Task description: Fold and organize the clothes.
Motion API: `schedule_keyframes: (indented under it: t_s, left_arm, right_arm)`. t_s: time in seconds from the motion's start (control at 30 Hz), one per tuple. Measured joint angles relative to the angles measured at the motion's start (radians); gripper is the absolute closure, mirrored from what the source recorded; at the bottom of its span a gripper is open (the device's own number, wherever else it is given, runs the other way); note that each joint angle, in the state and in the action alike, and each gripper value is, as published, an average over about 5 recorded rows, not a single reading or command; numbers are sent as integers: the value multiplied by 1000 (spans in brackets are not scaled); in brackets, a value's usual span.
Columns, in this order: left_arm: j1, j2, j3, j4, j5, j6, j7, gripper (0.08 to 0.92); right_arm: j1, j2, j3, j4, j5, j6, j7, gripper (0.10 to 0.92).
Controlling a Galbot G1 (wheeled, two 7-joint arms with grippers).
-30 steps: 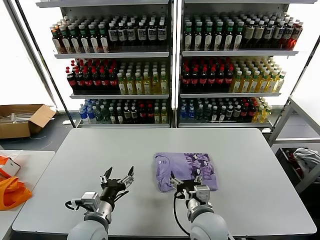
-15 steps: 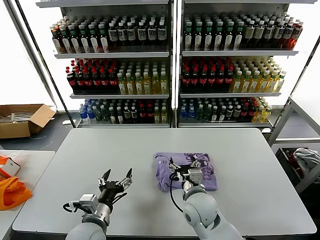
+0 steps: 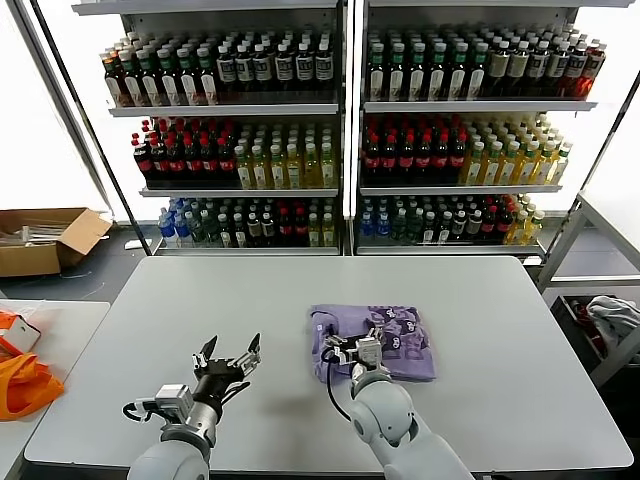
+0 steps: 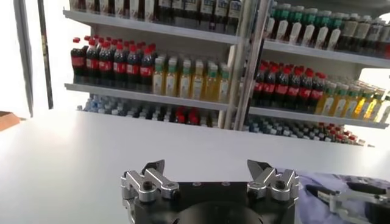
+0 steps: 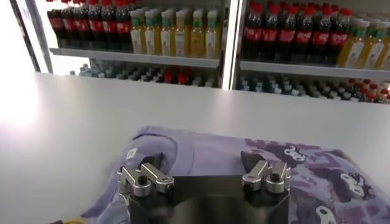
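Observation:
A folded lavender T-shirt (image 3: 385, 338) with a dark purple print lies on the grey table (image 3: 150, 310), right of centre. It also shows in the right wrist view (image 5: 244, 155), print up, with a small white label (image 5: 130, 153) at one corner. My right gripper (image 3: 352, 346) is open, low over the shirt's near left part, with nothing between its fingers; it also shows in its own wrist view (image 5: 203, 163). My left gripper (image 3: 228, 352) is open and empty above bare table, well left of the shirt, and shows in its own view (image 4: 209, 172).
Two shelf units (image 3: 340, 110) full of drink bottles stand behind the table. A cardboard box (image 3: 45, 238) lies on the floor at far left. An orange bag (image 3: 22, 382) sits on a side table at left. A cart with cloth (image 3: 612, 318) stands at right.
My right gripper has moved forward and left, from the shirt's near edge to over its left part. My left gripper has drifted slightly left, still open.

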State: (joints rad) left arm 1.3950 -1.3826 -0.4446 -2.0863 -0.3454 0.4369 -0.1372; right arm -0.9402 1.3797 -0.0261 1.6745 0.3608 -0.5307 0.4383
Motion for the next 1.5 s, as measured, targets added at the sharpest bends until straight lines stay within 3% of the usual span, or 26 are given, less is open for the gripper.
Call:
schedule_keyframes:
  t_s: [0.33,0.8,1.5]
  left_arm:
    - [-1,9,-6,7,-5,4,5,177]
    - [2,-6,2,-7,1,-2,5,177]
    - [0,-22,-9,-23,89,-125,42,177]
  right_arm:
    - [-9,24,4,-17,14,0,6,203]
    - [-31,-10,76,132,25,-6,12,203]
    - [-330,-216,511,351,2,-7,-47,203]
